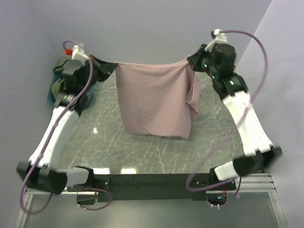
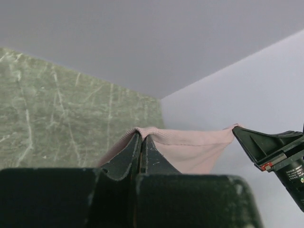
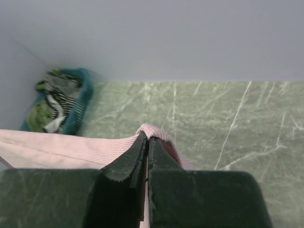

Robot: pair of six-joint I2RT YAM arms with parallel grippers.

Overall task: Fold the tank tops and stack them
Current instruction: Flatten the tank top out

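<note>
The dusty pink tank top (image 1: 154, 97) hangs stretched between both grippers above the back of the green marble table (image 1: 109, 147), its lower edge near or on the surface. My left gripper (image 1: 113, 66) is shut on its left top corner; in the left wrist view (image 2: 141, 136) the ribbed pink edge (image 2: 190, 145) wraps over the closed tips. My right gripper (image 1: 191, 61) is shut on the right top corner, where the cloth (image 3: 71, 149) folds over the tips (image 3: 147, 138). Olive and striped tank tops (image 3: 54, 102) lie in the basket.
A teal plastic basket (image 1: 52, 95) sits at the far left of the table behind the left arm; it also shows in the right wrist view (image 3: 80, 107). Grey walls close in the back and sides. The black base rail (image 1: 152, 180) runs along the near edge.
</note>
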